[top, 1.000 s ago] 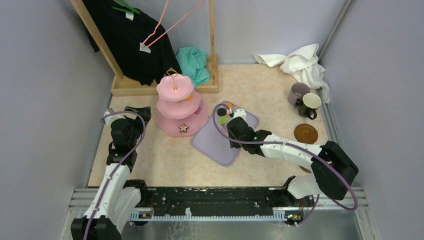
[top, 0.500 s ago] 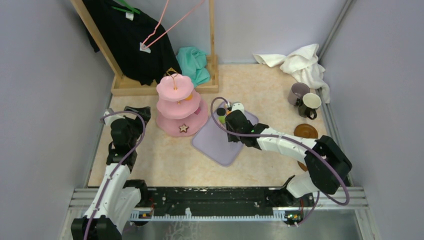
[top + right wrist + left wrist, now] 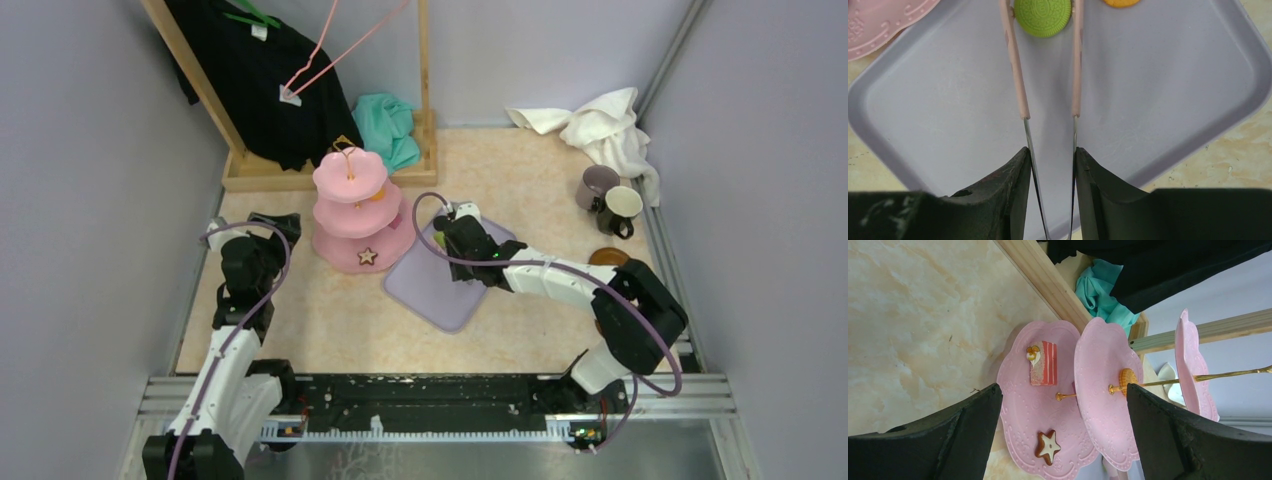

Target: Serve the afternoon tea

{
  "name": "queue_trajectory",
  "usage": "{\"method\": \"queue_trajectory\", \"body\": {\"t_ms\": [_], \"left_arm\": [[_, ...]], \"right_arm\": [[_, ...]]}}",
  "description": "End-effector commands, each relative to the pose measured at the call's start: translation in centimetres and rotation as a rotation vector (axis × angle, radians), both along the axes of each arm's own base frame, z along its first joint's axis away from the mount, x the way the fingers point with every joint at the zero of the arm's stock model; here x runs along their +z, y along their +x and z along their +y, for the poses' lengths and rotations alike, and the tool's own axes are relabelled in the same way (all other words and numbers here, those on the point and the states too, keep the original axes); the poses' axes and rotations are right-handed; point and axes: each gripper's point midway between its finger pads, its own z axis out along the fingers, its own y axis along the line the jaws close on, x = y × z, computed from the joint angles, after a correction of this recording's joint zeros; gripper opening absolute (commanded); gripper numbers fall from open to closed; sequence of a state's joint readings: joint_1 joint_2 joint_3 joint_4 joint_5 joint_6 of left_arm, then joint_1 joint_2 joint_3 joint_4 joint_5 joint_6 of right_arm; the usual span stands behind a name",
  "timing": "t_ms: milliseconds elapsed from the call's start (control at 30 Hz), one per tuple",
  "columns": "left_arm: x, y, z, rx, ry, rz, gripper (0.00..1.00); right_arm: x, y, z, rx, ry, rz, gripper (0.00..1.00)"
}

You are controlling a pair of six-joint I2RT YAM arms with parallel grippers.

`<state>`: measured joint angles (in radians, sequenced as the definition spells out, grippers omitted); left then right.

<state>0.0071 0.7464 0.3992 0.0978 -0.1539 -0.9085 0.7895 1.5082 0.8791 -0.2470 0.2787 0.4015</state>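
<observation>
The pink three-tier stand (image 3: 350,215) holds a brown star (image 3: 367,256) on its bottom tier. In the left wrist view the stand (image 3: 1018,410) shows the star (image 3: 1049,445), a pink cake slice (image 3: 1042,363) and an orange round (image 3: 1127,376) on the middle tier. My left gripper (image 3: 275,225) (image 3: 1063,387) is open and empty, left of the stand. My right gripper (image 3: 455,228) (image 3: 1050,152) is shut on the thin pink tongs (image 3: 1020,85). Their arms flank a green round (image 3: 1042,16) on the lilac tray (image 3: 1158,100). An orange round (image 3: 1120,2) lies beside it. The black round is hidden.
A mauve mug (image 3: 597,186) and a cream mug (image 3: 622,208) stand at the right wall. A brown saucer (image 3: 612,257) is partly hidden by my right arm. A white cloth (image 3: 600,125) lies at the back right, a wooden clothes rack (image 3: 330,170) behind the stand.
My right gripper has moved a little farther back over the tray with the tongs, now covering the sweets in the top view. The left arm has not moved.
</observation>
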Motion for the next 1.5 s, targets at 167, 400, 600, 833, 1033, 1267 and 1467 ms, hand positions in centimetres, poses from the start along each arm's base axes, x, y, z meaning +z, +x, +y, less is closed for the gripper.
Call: {"method": "queue_trajectory", "body": {"t_ms": [167, 400, 600, 833, 1033, 1267, 1467], "left_arm": [[0.9, 0.2, 0.3, 0.010, -0.003, -0.035, 0.99], [1.2, 0.0, 0.4, 0.020, -0.010, -0.039, 0.99], [1.3, -0.1, 0.5, 0.027, -0.014, -0.042, 0.99], [1.5, -0.3, 0.7, 0.034, -0.009, -0.043, 0.99], [1.8, -0.3, 0.7, 0.034, -0.008, -0.047, 0.99], [1.8, -0.4, 0.7, 0.036, -0.008, -0.050, 0.99], [1.7, -0.5, 0.7, 0.036, -0.008, -0.051, 0.99]], "right_arm": [[2.3, 1.4, 0.4, -0.001, 0.026, -0.071, 0.27], [3.6, 1.1, 0.6, 0.017, 0.054, -0.096, 0.20], [5.7, 0.3, 1.1, 0.043, 0.079, -0.135, 0.16], [8.7, -1.6, 2.4, 0.094, 0.092, -0.186, 0.15], [12.1, -3.3, 4.9, 0.150, 0.116, -0.242, 0.15], [15.0, -4.9, 8.6, 0.221, 0.138, -0.281, 0.15], [16.2, -4.9, 11.9, 0.271, 0.152, -0.287, 0.15]]}}
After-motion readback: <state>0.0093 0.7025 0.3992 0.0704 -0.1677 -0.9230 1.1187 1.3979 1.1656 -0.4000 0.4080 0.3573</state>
